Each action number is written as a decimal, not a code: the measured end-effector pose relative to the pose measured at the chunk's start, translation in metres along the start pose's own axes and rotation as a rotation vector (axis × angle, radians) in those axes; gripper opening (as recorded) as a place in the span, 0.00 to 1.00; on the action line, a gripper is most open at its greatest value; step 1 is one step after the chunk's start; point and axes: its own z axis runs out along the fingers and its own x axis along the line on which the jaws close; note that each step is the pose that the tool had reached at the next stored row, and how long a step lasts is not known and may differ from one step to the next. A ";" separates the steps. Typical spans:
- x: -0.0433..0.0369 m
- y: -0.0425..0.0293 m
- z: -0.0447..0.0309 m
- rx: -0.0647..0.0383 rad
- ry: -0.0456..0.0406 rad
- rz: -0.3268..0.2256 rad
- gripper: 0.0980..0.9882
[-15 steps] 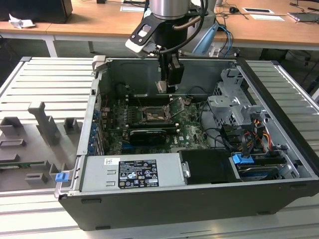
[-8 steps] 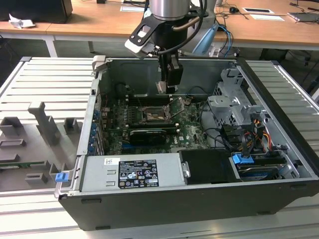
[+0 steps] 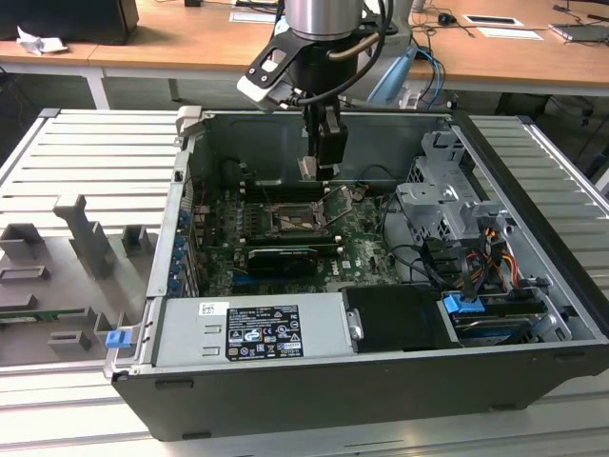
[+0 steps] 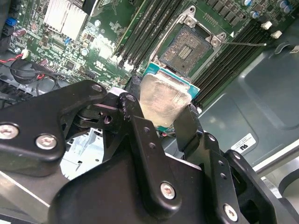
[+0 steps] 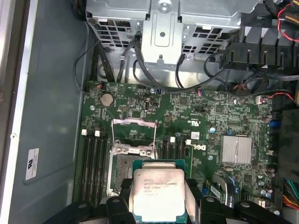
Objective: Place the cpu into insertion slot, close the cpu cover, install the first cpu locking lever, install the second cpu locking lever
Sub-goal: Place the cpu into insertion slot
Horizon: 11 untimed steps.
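At the exterior view's left, grey moulded fixtures (image 3: 86, 238) are seen on the ribbed metal table (image 3: 95, 152). A small blue clip (image 3: 117, 337) is seen near the corner of the open computer case (image 3: 314, 400). Along the case's near wall a grey power supply (image 3: 252, 328) with a black label is laid flat. Beyond it the green motherboard (image 3: 366, 249) is exposed. The insertion slot (image 3: 288, 221) is found on it, left of the case's middle. In the second wrist view the slot's dark contact field is shown bare inside its silvery rim, with long black memory slots (image 4: 140, 32) alongside.

In the first wrist view the cpu cover (image 5: 134, 122) is seen raised open. It appears as a thin silvery frame on the side of the slot that faces the drive cage (image 3: 447, 205).

The gripper (image 3: 319, 160) is hung from the arm above the motherboard, just beyond the slot's far side. Its black fingers (image 4: 187, 123) are set wide apart and clamped on the cpu (image 4: 163, 100). The chip is gripped at two opposite edges, with its dull metal top turned toward both wrist views. It is held in the air, apart from the board and not seated in the slot.

To the right, the metal drive cage is mounted against the case's right wall. Coloured cables (image 3: 485, 257) and a blue tab (image 3: 463, 307) are seen nearer. Wooden desks (image 3: 190, 43) are seen at the far side.
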 end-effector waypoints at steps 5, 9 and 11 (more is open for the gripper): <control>0.0000 -0.0001 0.0010 0.000 -0.0017 0.017 0.48; 0.0000 -0.0003 0.0023 -0.001 -0.0026 0.029 0.48; -0.0001 -0.0004 0.0029 -0.001 -0.0032 0.034 0.48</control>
